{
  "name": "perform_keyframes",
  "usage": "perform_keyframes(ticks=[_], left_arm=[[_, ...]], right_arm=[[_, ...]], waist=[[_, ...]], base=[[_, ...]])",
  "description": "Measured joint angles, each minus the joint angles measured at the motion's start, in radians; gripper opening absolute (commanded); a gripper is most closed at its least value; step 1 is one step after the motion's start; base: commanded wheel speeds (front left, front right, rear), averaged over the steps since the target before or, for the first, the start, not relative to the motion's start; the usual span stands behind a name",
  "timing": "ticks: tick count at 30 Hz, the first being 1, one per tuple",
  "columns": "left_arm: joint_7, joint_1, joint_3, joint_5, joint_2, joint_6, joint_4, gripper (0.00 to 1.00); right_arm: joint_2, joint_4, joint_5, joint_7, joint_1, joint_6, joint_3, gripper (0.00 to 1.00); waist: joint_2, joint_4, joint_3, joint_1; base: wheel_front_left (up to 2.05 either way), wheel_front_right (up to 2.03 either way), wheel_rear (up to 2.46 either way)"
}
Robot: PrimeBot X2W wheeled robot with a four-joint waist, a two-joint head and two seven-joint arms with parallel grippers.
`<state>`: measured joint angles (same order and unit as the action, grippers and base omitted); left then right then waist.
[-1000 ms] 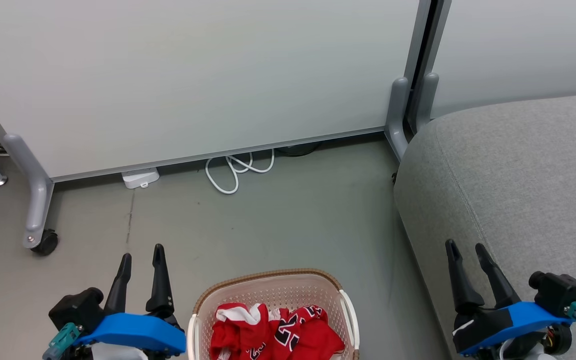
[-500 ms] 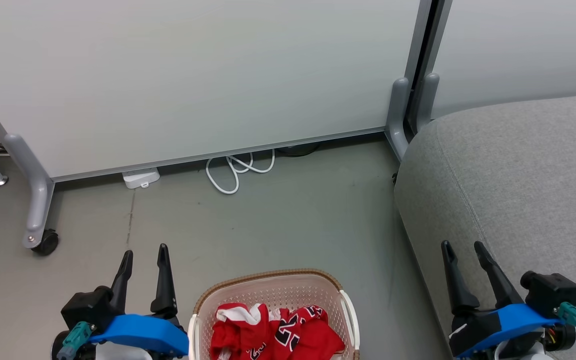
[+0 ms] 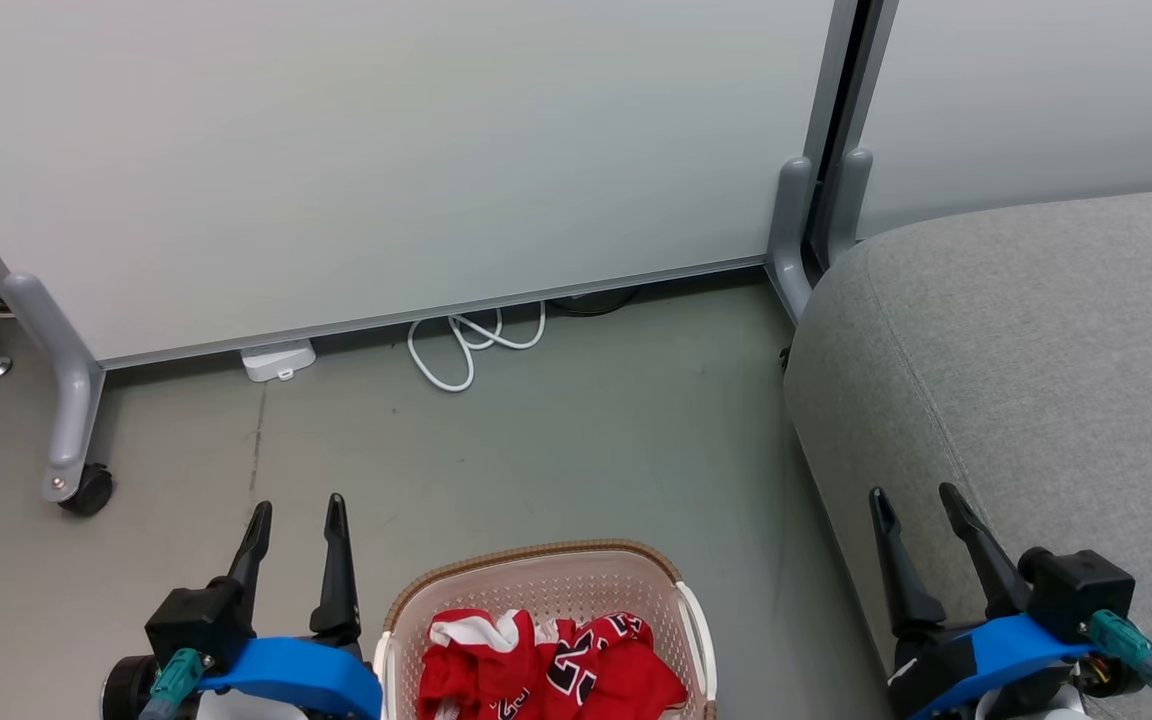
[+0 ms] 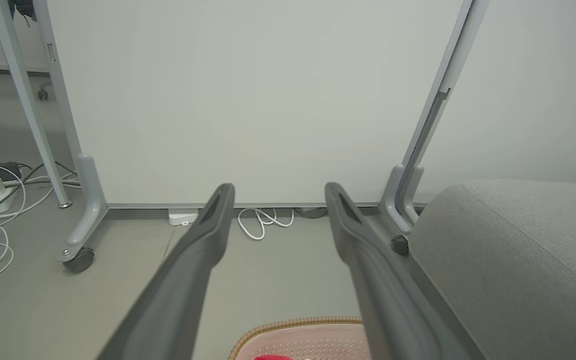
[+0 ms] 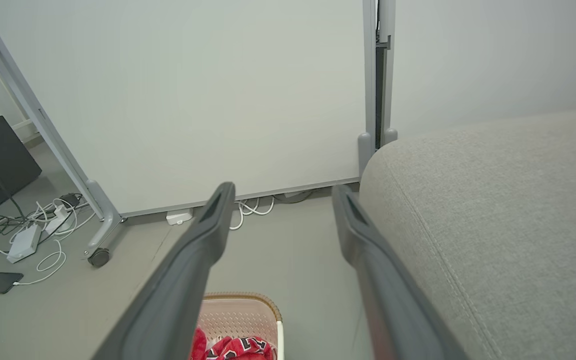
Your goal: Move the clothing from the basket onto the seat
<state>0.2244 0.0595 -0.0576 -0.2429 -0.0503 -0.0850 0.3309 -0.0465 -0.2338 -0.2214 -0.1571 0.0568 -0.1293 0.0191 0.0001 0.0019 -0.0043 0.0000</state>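
Lying crumpled in the basket (image 3: 536, 556), the clothing (image 3: 546, 668) sits near the seat (image 3: 1036, 330) — left gripper (image 3: 298, 503) and right gripper (image 3: 911, 490) hover either side, fingers splayed, holding nothing.

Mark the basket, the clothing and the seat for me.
basket (image 3: 546, 585), head view, far inner wall.
clothing (image 3: 636, 680), head view, red fabric at the heap's right side.
seat (image 3: 1036, 350), head view, bare grey top surface.
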Motion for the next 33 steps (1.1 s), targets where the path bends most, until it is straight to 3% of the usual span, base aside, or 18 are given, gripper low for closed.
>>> perform_keyframes(ticks=[20, 33], left_arm=[[0.037, 0.005, -0.011, 0.086, 0.000, 0.003, 0.032, 1.00], [0.037, 0.006, -0.007, 0.074, 0.000, 0.005, 0.029, 1.00]], right_arm=[[-0.001, -0.004, 0.091, -0.047, 0.003, -0.001, -0.007, 1.00], [-0.001, -0.008, 0.090, -0.053, 0.006, -0.001, -0.005, 1.00]], waist=[[0.0000, -0.004, -0.004, 0.0000], [0.0000, -0.005, -0.006, 0.0000]], base=[[0.00, 0.00, 0.00], [0.00, 0.00, 0.00]])
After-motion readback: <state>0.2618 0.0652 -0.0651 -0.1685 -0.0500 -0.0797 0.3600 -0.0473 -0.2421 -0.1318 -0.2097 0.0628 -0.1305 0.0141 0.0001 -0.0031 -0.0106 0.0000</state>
